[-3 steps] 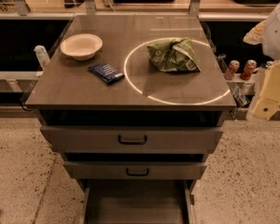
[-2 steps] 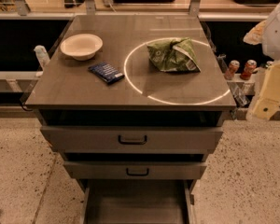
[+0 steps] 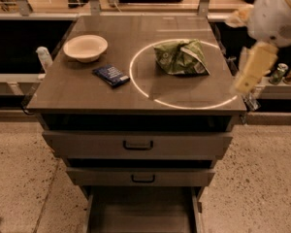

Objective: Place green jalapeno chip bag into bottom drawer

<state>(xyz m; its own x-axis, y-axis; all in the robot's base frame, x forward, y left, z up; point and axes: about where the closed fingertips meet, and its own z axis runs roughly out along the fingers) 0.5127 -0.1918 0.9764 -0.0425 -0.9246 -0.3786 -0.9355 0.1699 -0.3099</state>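
Task progress: early, by the look of it; no part of the placing is done yet. The green jalapeno chip bag [image 3: 180,57] is seen lying crumpled on the tabletop [image 3: 87,93], right of centre and toward the back, inside a thin bright ring [image 3: 131,74] marked on the surface. It is not gripped or touched by anything.

The gripper [image 3: 252,69] is held off the right edge of the tabletop, beside the cabinet and apart from the bag, w/ the white arm housing above it. The state of the jaws can't be told from this view, but nothing is seen carried.

The bottom drawer [image 3: 140,210] is already pulled out, and its flat grey floor is exposed at the frame's lower edge. Opening is therefore judged unnecessary. The top drawer [image 3: 138,144] and middle drawer [image 3: 143,177] are shut, w/ black handles showing.

Left to do, as judged: the bag must be reached, grasped, lifted clear of the tabletop edge, brought down in front of the cabinet and released into the open drawer.

Other items: a pale bowl [image 3: 85,47] at back left and a dark-blue packet [image 3: 111,75] just in front of it, both apart from the bag.

Writing and brands: none can be read. White patches and a small mark are visible on the bag, but no letters can be made out. The packet's print is likewise illegible.
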